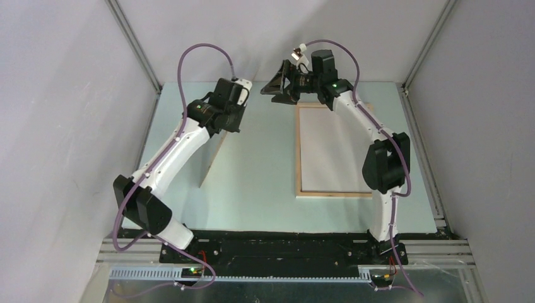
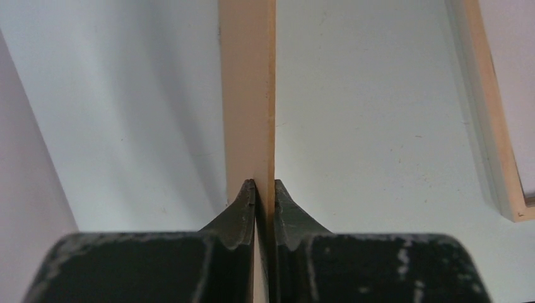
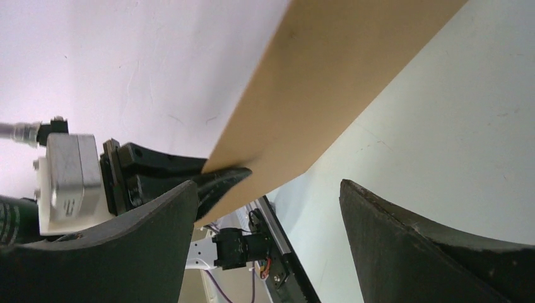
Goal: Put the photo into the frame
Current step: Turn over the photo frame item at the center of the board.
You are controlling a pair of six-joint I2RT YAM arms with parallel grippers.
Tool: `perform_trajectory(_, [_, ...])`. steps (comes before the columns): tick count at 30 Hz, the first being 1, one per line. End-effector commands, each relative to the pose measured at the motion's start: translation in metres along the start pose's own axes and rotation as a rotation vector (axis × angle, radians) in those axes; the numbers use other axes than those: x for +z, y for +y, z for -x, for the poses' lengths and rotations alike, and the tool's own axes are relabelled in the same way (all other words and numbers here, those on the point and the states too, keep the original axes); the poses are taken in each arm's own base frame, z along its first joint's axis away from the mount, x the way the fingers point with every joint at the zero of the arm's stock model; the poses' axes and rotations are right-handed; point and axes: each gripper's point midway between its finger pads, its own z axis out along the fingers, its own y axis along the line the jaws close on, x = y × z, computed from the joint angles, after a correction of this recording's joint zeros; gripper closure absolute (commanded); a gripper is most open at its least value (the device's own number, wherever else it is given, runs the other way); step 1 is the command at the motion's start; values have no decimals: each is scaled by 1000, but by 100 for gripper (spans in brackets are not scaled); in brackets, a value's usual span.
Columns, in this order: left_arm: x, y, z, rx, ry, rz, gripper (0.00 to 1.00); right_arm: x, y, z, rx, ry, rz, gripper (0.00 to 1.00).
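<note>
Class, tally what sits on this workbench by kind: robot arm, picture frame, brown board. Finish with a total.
Robot arm: 2
Picture frame: 1
Brown board: 1
Total: 4

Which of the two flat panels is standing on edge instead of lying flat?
The brown board, up on its edge between the fingers of the left hand. The frame lies flat on the table, on the right side.

Looking steeply down from above and behind; close in at each wrist; shared everywhere, the tan board (image 2: pixel 247 95)
</note>
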Motion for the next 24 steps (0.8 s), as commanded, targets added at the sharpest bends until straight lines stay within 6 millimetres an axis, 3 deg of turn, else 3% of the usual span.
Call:
perform_trajectory(1, [10, -52, 13, -105, -19, -166, 88, 13, 13, 5, -8, -2, 18, 14])
perform_trajectory(11, [19, -91, 15, -91, -3, -244, 84, 24, -10, -3, 38, 11, -25, 14])
perform_trajectory(24, [23, -123, 17, -61, 5, -280, 67, 35, -30, -16, 74, 36, -55, 17])
